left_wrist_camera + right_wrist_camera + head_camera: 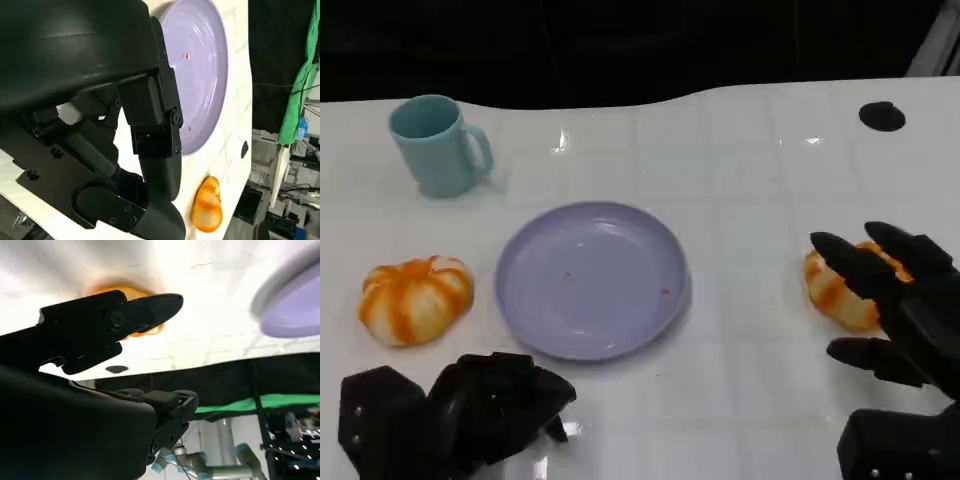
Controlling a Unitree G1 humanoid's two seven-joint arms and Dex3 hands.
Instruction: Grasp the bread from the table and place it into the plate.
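1. A white table (740, 180) carries everything; no brand, label or writing can be read on any item.
2. A lavender plate (592, 279) sits near the middle of the table, with a few small reddish specks on its surface.
3. One orange-and-white striped bread (415, 299) lies toward the table's left edge, just beside the plate and apart from it.
4. A second striped bread (842, 290) lies toward the right edge, well apart from the plate, partly hidden behind the right hand.
5. The right hand (900, 300) has its fingers spread, reaching over that bread; whether they touch it cannot be told. It holds nothing.
6. The left hand (485, 405) sits at the near edge, just in front of the plate, its fingers curled inward with nothing in them.
7. A light blue mug (438, 145) stands upright near the far left corner, handle toward the plate's side.
8. A small black round mark (882, 116) lies near the far right corner.
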